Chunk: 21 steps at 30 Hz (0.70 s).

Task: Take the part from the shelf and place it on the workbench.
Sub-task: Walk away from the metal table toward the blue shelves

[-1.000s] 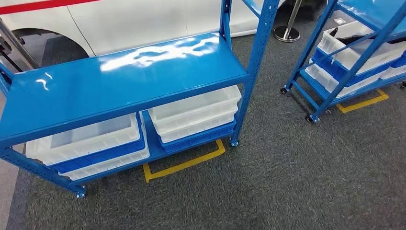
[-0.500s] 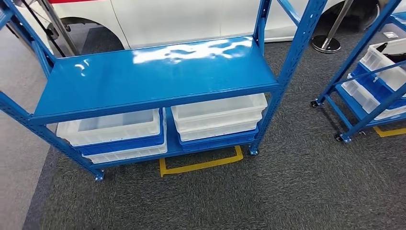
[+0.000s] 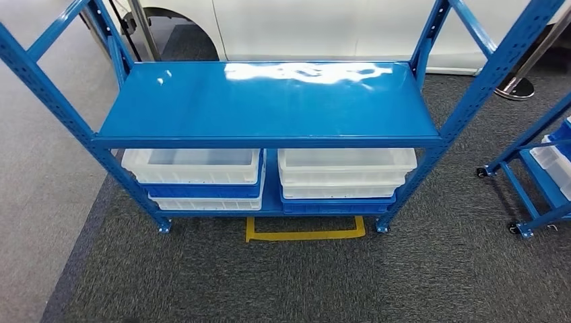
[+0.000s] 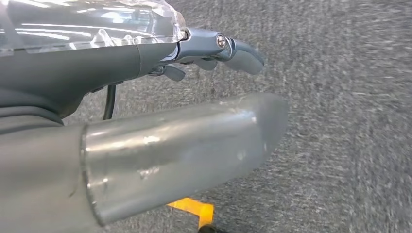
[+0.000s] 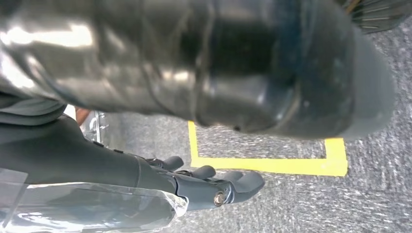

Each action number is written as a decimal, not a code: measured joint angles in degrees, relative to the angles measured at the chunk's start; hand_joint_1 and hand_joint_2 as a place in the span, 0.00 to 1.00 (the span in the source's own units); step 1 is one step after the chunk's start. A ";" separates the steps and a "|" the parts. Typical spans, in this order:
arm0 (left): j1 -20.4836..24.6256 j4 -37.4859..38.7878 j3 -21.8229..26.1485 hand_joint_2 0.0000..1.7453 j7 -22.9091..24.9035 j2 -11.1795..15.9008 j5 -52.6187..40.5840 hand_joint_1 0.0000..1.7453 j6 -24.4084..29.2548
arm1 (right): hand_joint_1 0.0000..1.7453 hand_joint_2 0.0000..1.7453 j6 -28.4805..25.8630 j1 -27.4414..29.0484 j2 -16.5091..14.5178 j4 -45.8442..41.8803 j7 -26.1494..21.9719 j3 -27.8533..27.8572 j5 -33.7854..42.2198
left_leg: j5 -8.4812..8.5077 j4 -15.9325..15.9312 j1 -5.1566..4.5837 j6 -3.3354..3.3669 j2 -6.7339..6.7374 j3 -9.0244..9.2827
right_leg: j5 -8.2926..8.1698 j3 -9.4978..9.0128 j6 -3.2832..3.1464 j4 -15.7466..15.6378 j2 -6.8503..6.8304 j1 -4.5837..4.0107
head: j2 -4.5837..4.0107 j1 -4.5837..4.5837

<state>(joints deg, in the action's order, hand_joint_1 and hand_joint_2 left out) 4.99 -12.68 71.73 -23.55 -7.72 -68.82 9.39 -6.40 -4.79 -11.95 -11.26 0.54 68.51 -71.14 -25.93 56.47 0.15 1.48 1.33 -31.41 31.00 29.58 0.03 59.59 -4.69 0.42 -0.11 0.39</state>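
A blue steel rack [image 3: 269, 101] stands square in front of me in the head view, its wide top shelf bare and glossy. No loose part lies on it. My left hand [image 4: 145, 63] hangs over grey carpet, its dark fingers [image 4: 243, 53] stretched out and its thick grey thumb [image 4: 184, 145] apart from them, with nothing between. My right hand [image 5: 194, 187] hangs the same way above a yellow floor mark [image 5: 272, 165], fingers out and holding nothing. Its thumb [image 5: 243, 63] looms dark and blurred close to the camera.
Under the shelf sit two stacks of white and blue bins [image 3: 195, 168] [image 3: 347, 168]. A yellow tape outline [image 3: 304, 232] marks the carpet at the rack's foot. A second blue wheeled rack [image 3: 532, 168] stands at the right edge, a white car [image 3: 337, 27] behind, a stanchion base [image 3: 515, 87] nearby.
The whole head view has swung: the camera turned, so the blue rack now sits centred and square, and the second rack with bins has slid to the right edge.
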 joint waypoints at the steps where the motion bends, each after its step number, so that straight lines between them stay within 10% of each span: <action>1: 0.07 0.00 0.00 0.00 -0.18 -0.09 0.20 0.00 -0.14 | 0.00 0.00 -0.07 0.06 0.02 -0.01 -0.09 0.00 0.04 | 0.18 -0.34 0.21 0.28 -0.58 0.25 | 1.49 1.06 0.23 2.40 1.67 0.08 | 0.00 0.03; 5: 0.23 0.00 -0.01 0.00 0.25 -0.54 0.33 0.00 -0.39 | 0.00 0.00 -0.80 0.41 0.16 0.00 -0.26 0.01 0.17 | -0.06 -0.20 0.06 0.77 -2.70 0.28 | 5.73 7.91 0.43 14.74 4.47 0.27 | 0.00 0.05; 10: -0.13 0.00 0.00 0.00 0.75 -0.82 0.25 0.00 -0.13 | 0.00 0.00 -1.81 0.56 0.17 0.01 0.02 0.03 0.32 | -1.68 0.97 -0.16 0.08 -4.46 0.92 | -2.87 2.77 -0.27 1.13 5.39 0.16 | 0.00 0.04; 15: -0.28 0.00 0.00 0.00 1.39 -0.80 0.13 0.00 0.02 | 0.00 0.00 -1.73 0.45 0.04 0.01 0.44 0.06 0.31 | -2.97 2.37 -0.13 -1.54 -3.94 0.67 | -2.60 1.80 -1.48 -0.51 5.27 0.25 | 0.00 0.01; 19: -0.19 0.00 -0.01 0.00 1.75 -0.80 -0.23 0.00 0.57 | 0.00 0.00 -1.68 0.69 -0.04 0.03 0.44 0.08 0.27 | -8.39 15.17 0.27 -2.64 -1.87 -6.19 | -2.17 1.17 -2.22 -0.92 4.34 0.35 | 0.00 -0.07; 21: -0.34 0.00 -0.01 0.00 1.96 -0.78 -0.35 0.00 0.67 | 0.00 0.00 -1.68 0.73 -0.05 0.03 0.44 0.08 0.23 | -7.28 17.14 0.45 -2.81 -1.70 -7.98 | -1.70 0.63 -2.17 -0.91 4.07 0.34 | 0.00 -0.08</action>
<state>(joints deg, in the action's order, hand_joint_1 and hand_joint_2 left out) 4.65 -12.68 71.73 -21.58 -8.50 -69.17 10.06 -8.08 -4.05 -12.00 -11.23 0.98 68.59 -70.91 -33.21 73.61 0.60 -1.32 -0.36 -39.40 29.30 30.21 -2.14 58.68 -0.62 0.77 -0.11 0.32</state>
